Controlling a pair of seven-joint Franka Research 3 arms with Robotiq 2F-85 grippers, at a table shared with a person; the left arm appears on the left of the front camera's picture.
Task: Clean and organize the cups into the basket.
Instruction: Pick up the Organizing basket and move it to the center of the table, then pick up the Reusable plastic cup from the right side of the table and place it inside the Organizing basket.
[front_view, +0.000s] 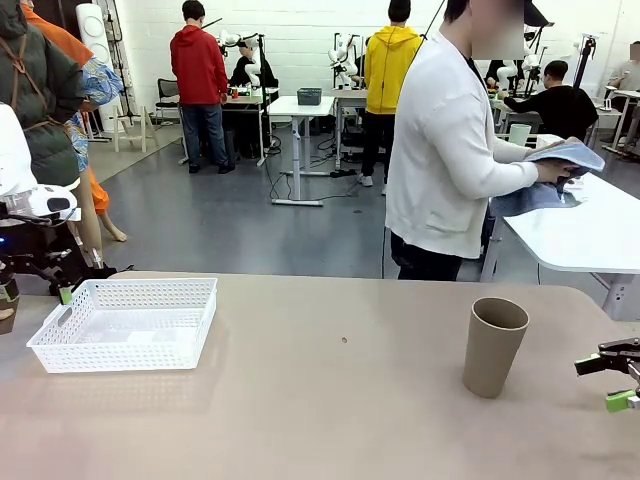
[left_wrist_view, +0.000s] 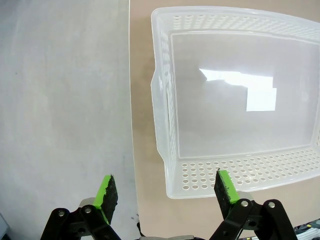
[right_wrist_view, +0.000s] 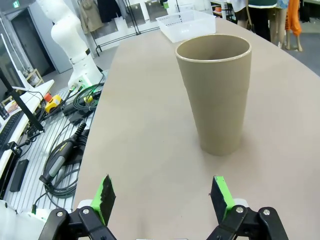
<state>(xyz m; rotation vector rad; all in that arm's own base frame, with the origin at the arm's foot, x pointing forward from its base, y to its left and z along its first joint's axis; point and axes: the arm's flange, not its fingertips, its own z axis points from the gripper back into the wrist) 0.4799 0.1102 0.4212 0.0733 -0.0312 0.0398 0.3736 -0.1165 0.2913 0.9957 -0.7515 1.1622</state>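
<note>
The right gripper (right_wrist_view: 162, 192) sits at the bottom edge of its wrist view, its green-padded fingers (right_wrist_view: 220, 192) spread wide and holding nothing. Just beyond them a tan cup (right_wrist_view: 215, 95) stands upright and mouth up on the beige table (right_wrist_view: 145, 125), apart from both pads, with tabletop between. Left of the table edge in that view lie coiled cables (right_wrist_view: 75, 125), and the white base of an arm (right_wrist_view: 70, 35) rises at upper left.

In the left wrist view, the left gripper (left_wrist_view: 165, 189) is also spread wide and empty. It hangs over the table's edge, one pad over grey floor and the other above the near perforated wall of the white basket (left_wrist_view: 240, 172), whose inside is bare.

In the front view the basket (front_view: 120, 360) rests at lower left and the cup (front_view: 493, 348) at lower right, well apart. The right gripper (front_view: 608, 382) shows at the right edge near the cup. A small dark speck (front_view: 344, 340) marks the middle of the table. Behind the table, a person (front_view: 445, 150) in white holds a blue-grey cloth (front_view: 560, 175) over a white table (front_view: 590, 240).
</note>
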